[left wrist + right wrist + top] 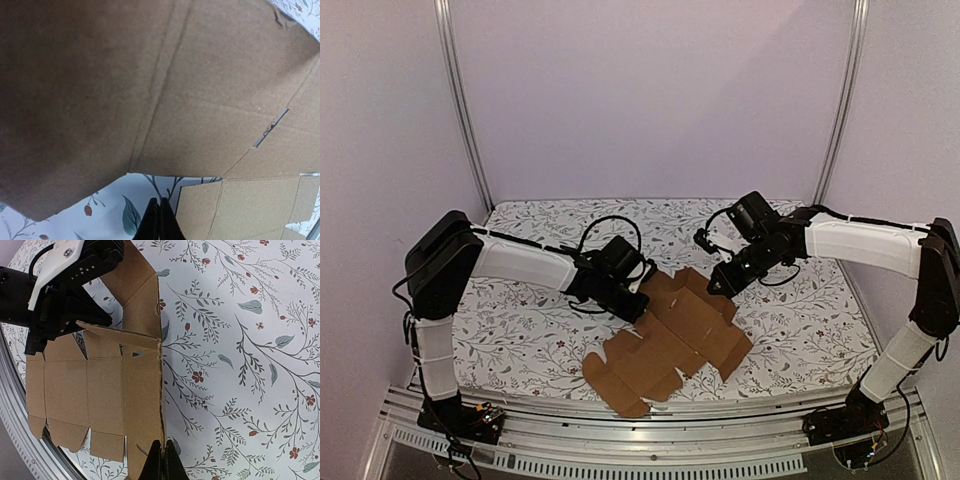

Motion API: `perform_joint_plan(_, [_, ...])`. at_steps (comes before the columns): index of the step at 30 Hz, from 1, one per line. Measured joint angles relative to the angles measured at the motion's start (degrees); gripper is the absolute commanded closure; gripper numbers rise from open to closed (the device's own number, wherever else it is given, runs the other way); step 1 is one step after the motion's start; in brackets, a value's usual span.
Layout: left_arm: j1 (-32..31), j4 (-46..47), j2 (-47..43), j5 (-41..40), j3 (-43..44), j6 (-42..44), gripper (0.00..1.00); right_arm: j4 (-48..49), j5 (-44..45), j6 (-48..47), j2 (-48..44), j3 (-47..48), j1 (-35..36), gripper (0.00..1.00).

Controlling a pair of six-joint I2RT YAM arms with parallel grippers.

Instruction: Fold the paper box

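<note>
The paper box [670, 335] is a brown die-cut cardboard sheet lying mostly flat in the middle of the floral table. My left gripper [635, 300] is at its left far edge. In the left wrist view the left gripper [160, 201] is shut with nothing between the fingers, over the cloth, and a lifted flap [200, 100] fills the view above it. My right gripper [722, 285] is at the sheet's far right corner. In the right wrist view it [163, 445] is shut on the edge of a raised side panel [142, 390]. The left gripper [65, 295] shows beyond, next to another raised flap.
The floral cloth [520, 330] covers the table. A metal rail [650, 435] runs along the near edge, close to the sheet's near corner. White walls and two posts [465, 110] close in the back and sides. Cables loop above the left wrist [610, 225].
</note>
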Motion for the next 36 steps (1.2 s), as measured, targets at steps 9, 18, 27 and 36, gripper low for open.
perform_joint_plan(9, [0.0, -0.44, -0.04, 4.13, -0.15, 0.15, 1.0, -0.24, 0.35, 0.07, 0.0, 0.0, 0.0, 1.0])
perform_joint_plan(18, [0.0, -0.31, -1.64, 7.32, -0.72, -0.52, 1.0, -0.15, 1.62, 1.31, 0.0, -0.68, 0.0, 1.0])
perform_joint_plan(27, [-0.13, 0.24, -2.93, 11.58, -1.09, -2.1, 1.0, 0.46, 2.56, 1.53, -0.02, -1.4, 0.0, 1.0])
perform_joint_plan(36, [-1.86, 0.46, -2.91, 14.01, -1.09, -2.97, 1.0, 0.76, 2.69, 1.86, -0.5, -1.86, 0.0, 1.0])
